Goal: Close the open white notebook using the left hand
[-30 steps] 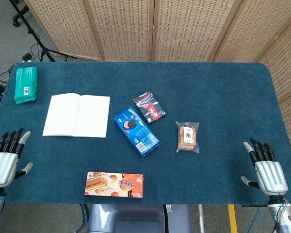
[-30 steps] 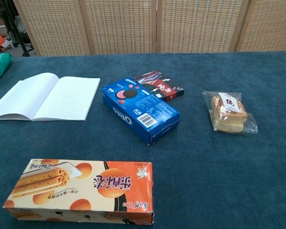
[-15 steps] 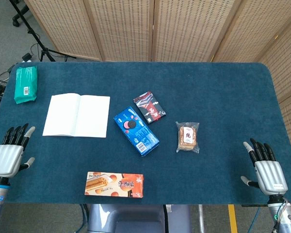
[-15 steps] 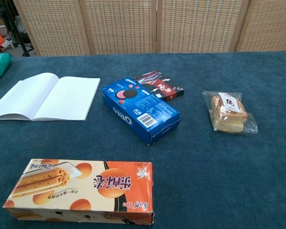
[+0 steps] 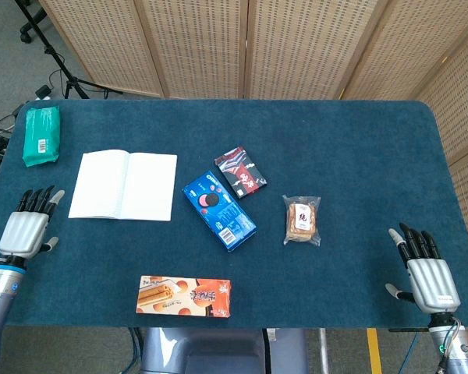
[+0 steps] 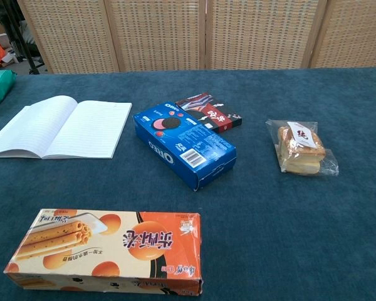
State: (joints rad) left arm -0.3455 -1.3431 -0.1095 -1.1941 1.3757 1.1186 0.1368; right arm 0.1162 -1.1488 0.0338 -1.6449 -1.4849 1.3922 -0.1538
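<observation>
The white notebook [image 5: 123, 185] lies open and flat on the blue table [image 5: 351, 148], left of centre; the chest view shows its lined pages [image 6: 61, 127] at the left. My left hand [image 5: 28, 225] hovers at the table's left edge, a little below and left of the notebook, fingers apart and holding nothing. At the near right corner my right hand [image 5: 425, 271] is also open and empty. Neither hand appears in the chest view.
A green packet [image 5: 42, 135] lies at the far left. A blue Oreo box [image 5: 218, 210], a dark red-and-black box [image 5: 240, 171] and a wrapped pastry [image 5: 303, 220] sit mid-table. An orange wafer-roll box [image 5: 183, 296] lies at the front edge. Wicker screens stand behind.
My left hand has moved forward and slightly right along the table's left edge, closer to the notebook. The right hand and all objects have stayed put.
</observation>
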